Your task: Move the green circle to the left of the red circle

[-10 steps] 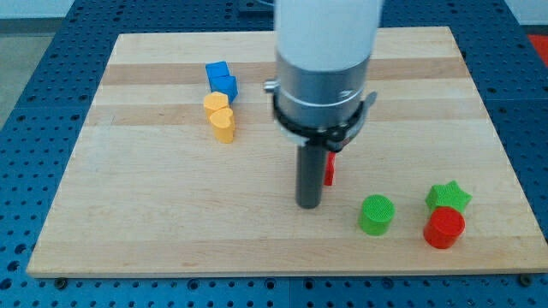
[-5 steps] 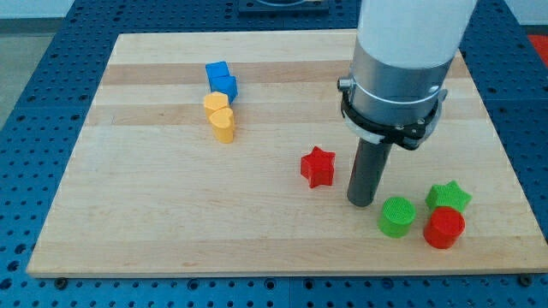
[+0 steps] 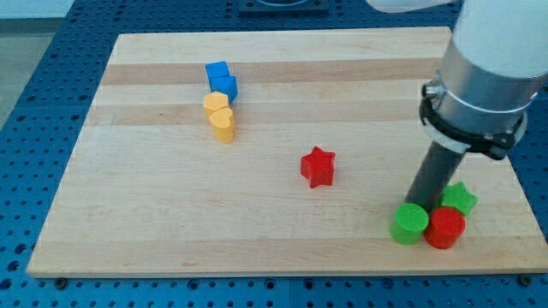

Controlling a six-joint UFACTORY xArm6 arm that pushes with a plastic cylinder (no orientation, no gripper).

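Note:
The green circle [image 3: 409,223] sits near the view's bottom right, touching the left side of the red circle [image 3: 445,228]. My tip [image 3: 423,204] stands just above them, at the top edge of the green circle, between it and the green star [image 3: 461,198]. The green star lies just above the red circle, partly hidden by the rod.
A red star [image 3: 318,166] lies at the board's middle. Two blue blocks [image 3: 221,79] and two yellow blocks are stacked in a column at the upper left. The board's bottom edge [image 3: 282,272] is close below the circles.
My rod has moved to the right, from the middle to beside the green star. The green circle has slid right and slightly down until it touches the red circle.

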